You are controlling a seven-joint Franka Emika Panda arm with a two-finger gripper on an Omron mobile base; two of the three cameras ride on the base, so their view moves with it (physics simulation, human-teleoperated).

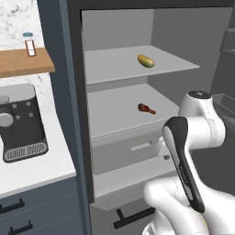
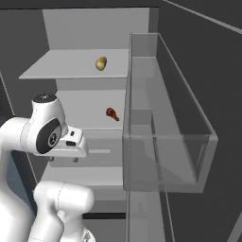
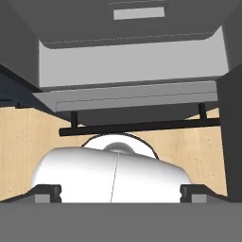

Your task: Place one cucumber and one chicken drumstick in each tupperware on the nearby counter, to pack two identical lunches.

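A red-brown chicken drumstick [image 1: 146, 109] [image 2: 112, 114] lies on the middle shelf of the open fridge. On the shelf above rests a yellow-olive oval cucumber [image 1: 146, 60] [image 2: 101, 63]. My gripper [image 1: 163, 150] [image 2: 63, 160] [image 3: 120, 194] hangs in front of the fridge drawer, below and nearer than the drumstick, pointing down. Its fingertips [image 3: 47, 193] stand wide apart with nothing between them, so it is open. The tupperware is out of view.
The fridge door with a clear bin [image 2: 165, 142] stands open at the right. A pale drawer [image 1: 133, 149] sits under the shelves, with a dark handle bar [image 3: 137, 126] lower down. Left of the fridge, a coffee machine [image 1: 18, 124] stands on a white counter [image 1: 46, 167].
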